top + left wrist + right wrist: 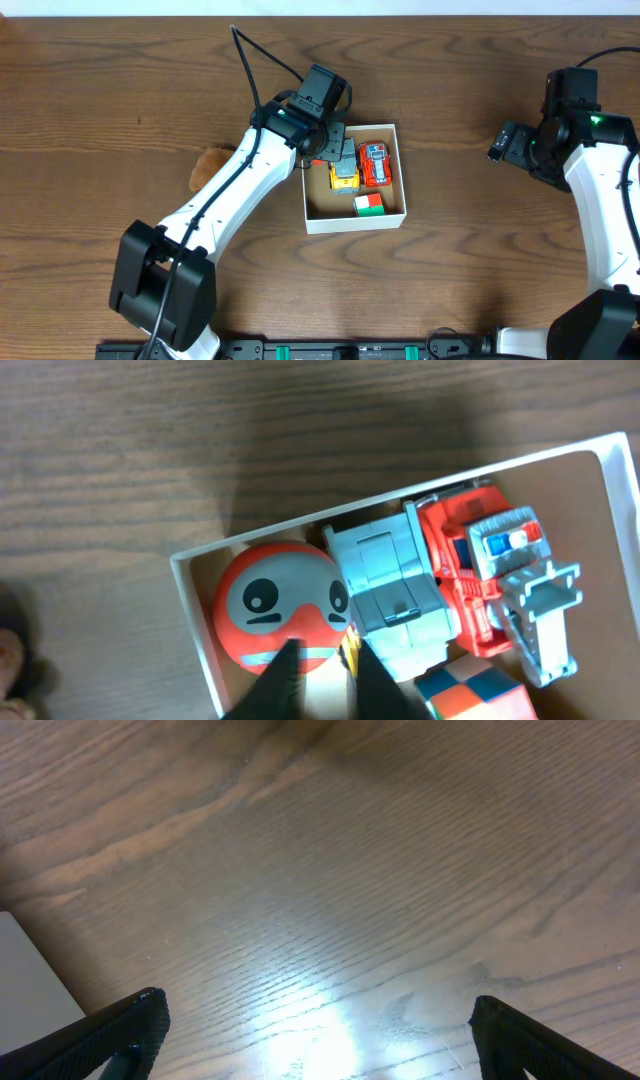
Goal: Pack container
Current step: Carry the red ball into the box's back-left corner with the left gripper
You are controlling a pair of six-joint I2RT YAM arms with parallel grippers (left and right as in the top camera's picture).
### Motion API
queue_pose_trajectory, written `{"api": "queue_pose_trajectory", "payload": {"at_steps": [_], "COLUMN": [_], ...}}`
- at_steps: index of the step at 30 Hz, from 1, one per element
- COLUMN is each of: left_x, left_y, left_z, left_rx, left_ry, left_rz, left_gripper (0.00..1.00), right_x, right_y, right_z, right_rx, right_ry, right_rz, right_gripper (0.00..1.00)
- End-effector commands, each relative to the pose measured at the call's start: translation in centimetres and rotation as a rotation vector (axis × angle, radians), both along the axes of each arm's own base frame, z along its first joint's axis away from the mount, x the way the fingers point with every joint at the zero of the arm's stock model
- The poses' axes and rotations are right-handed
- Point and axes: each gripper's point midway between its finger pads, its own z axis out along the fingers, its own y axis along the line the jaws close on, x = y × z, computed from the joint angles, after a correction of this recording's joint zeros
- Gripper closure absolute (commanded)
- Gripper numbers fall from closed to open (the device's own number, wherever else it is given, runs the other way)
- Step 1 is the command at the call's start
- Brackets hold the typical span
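Observation:
The container (356,221) is a white box with a tan floor at mid-table. It holds a yellow truck (345,179), a red truck (376,165) and a red-green cube (369,205). My left gripper (334,149) hangs over its far left corner. In the left wrist view the fingers (327,650) are nearly together, above the lower edge of a red round toy with a face (270,600). The toy sits in the corner of the container (193,615), beside the grey-backed truck (392,595). My right gripper (503,143) is open and empty over bare table (315,1020).
A brown furry object (208,167) lies on the table left of the left arm. The red truck (480,565) and a chequered cube (480,698) lie in the box. The right arm stands far right of the box.

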Motion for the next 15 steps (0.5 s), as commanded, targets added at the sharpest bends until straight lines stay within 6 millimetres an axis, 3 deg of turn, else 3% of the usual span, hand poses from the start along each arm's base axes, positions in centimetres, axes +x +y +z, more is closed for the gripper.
{"api": "queue_pose_trajectory", "payload": {"at_steps": [1, 15], "left_x": [0.3, 0.2], "left_y": [0.2, 0.3], "left_z": [0.7, -1.3], "left_rx": [0.001, 0.026], "left_ry": [-0.02, 0.021], "left_rz": [0.007, 0.007], "left_gripper": [0.93, 0.93], "right_x": [-0.1, -0.1], "right_y": [-0.1, -0.1], "right_z": [0.0, 0.0], "right_rx": [-0.006, -0.006], "right_ry": [0.003, 0.004], "right_rz": [0.009, 0.009], "right_gripper": [0.01, 0.01]}}
